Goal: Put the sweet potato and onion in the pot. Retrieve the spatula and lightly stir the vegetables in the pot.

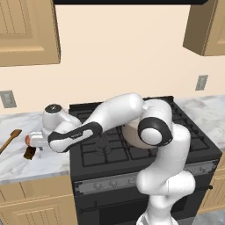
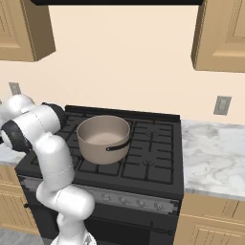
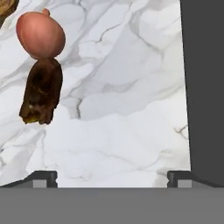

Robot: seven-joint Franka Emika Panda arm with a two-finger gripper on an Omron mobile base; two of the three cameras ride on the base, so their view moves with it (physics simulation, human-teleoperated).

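The stove takes up the middle of the kitchen, black, with marble counter on either side. On the middle of it sits the pot, wide and beige-grey, and its pale inside looks empty, so neither vegetable has gone in.

The arm reaches out toward nine o'clock in the left base view, over the counter beside the stove. The gripper hangs above bare marble with its fingers spread wide and nothing between them.

In the hand view the sweet potato lies at about ten o'clock from the gripper, a dark brown stub, and the onion sits touching its far end, at about eleven o'clock. Both are off to one side of the fingers, not between them.

The spatula lies on the counter at the far nine o'clock edge of the left base view, untouched.

By my reading the task is at its very start: the first pick is not made, two vegetables are left to carry over, and the stirring comes after.
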